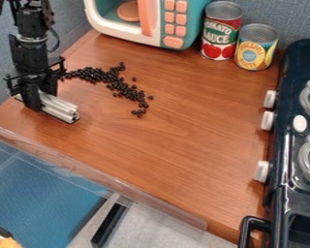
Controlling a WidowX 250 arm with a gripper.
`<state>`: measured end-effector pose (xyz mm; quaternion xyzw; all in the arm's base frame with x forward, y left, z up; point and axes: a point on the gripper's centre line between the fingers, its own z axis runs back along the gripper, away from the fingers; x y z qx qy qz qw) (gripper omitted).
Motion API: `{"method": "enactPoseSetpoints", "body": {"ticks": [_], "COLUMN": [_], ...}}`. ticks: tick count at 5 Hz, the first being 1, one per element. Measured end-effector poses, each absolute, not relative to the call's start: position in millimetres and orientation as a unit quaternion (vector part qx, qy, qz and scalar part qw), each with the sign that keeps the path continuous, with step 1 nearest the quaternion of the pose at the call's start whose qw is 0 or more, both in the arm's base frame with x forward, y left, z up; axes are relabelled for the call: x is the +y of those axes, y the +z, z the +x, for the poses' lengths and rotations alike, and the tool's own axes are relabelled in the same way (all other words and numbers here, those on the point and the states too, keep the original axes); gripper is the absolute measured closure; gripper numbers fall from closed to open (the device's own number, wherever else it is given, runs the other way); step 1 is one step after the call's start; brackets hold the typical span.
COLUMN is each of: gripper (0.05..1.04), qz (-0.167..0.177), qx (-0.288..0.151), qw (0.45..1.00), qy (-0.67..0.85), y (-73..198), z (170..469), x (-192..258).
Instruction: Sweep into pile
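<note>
The black gripper (41, 94) hangs at the upper left, low over the wooden counter, shut on a silver metal bar (59, 107). The bar lies level at the counter surface, its near end pointing to the lower right. Small black beans (122, 87) are strewn in an uneven band just right of the gripper, running from beside it toward the middle of the counter. A few beans sit loose along the band's right side and lower end. Part of the bar is hidden behind the fingers.
A toy microwave (151, 19) stands at the back, with a tomato sauce can (221, 31) and a pineapple can (255, 47) to its right. A dark toy stove (293, 140) borders the right side. A clear rail (106, 179) runs along the front edge of the wooden counter (190, 140).
</note>
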<state>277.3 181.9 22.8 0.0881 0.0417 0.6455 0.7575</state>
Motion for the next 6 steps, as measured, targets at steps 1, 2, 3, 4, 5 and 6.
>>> {"method": "enactPoseSetpoints", "body": {"ticks": [1, 2, 3, 4, 5, 6], "gripper": [0.692, 0.692, 0.692, 0.692, 0.692, 0.692], "qz": [0.1, 0.111, 0.111, 0.11, 0.107, 0.104], "qx": [0.05, 0.048, 0.043, 0.035, 0.033, 0.03], "qw": [0.749, 0.738, 0.733, 0.738, 0.739, 0.739], "qy": [0.653, 0.664, 0.669, 0.665, 0.665, 0.664], "y": [12, 11, 11, 10, 10, 10], "z": [280, 287, 294, 304, 315, 324], "x": [186, 192, 195, 196, 192, 188]}}
